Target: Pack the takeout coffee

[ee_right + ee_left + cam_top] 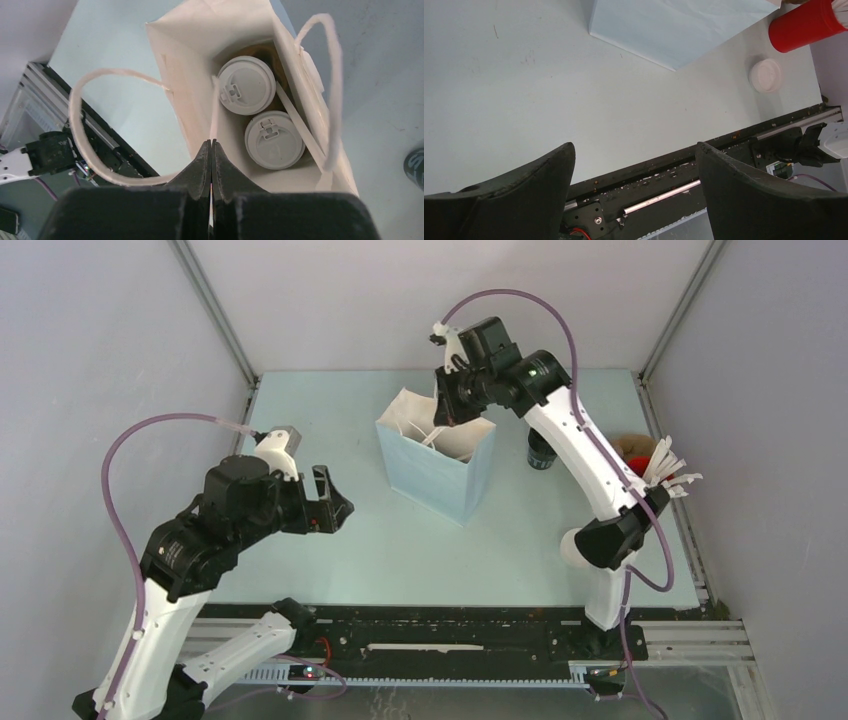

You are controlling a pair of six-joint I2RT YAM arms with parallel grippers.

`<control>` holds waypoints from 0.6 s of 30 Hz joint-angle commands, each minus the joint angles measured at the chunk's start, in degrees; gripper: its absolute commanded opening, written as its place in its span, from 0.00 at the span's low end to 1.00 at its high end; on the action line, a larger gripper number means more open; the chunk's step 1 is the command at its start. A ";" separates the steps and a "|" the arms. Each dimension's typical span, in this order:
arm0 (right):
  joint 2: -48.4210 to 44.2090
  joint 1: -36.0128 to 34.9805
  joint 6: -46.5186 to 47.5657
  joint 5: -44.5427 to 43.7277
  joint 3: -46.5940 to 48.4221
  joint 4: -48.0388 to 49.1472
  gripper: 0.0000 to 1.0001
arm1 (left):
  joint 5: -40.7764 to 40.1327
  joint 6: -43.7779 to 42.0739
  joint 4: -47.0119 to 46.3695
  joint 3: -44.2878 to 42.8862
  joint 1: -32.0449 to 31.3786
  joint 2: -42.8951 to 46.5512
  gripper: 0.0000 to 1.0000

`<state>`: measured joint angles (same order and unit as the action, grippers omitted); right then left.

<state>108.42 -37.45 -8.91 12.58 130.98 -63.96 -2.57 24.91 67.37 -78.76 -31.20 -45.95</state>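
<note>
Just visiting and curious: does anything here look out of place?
One white lid lies loose on the table, apart from the dark cup standing outside the bag. Nothing looks spilled.

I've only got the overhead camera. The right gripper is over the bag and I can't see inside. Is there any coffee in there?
Observer: Yes. Two cups with white lids stand side by side in the bag.
Operator: Is that gripper open or closed?
Observer: The right gripper is shut, just above the bag's near rim. I can't tell whether it pinches anything.
Operator: Anything loose near the right arm's base?
Observer: A white lid lies flat on the table, close to the red cup.
</note>
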 commanded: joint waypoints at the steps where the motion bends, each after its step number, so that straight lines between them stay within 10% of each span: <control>1: 1.53 -1.41 4.60 -0.39 3.34 -3.49 0.00 | -0.68 -0.91 -0.14 -3.07 0.35 0.69 0.95; 18: 7.36 -5.09 5.92 -6.77 4.57 -4.33 0.00 | -0.59 -0.88 -0.31 -3.01 0.35 0.28 0.95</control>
<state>114.61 -42.11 -3.68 8.14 133.67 -69.10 -2.79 24.93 67.51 -78.76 -31.20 -45.65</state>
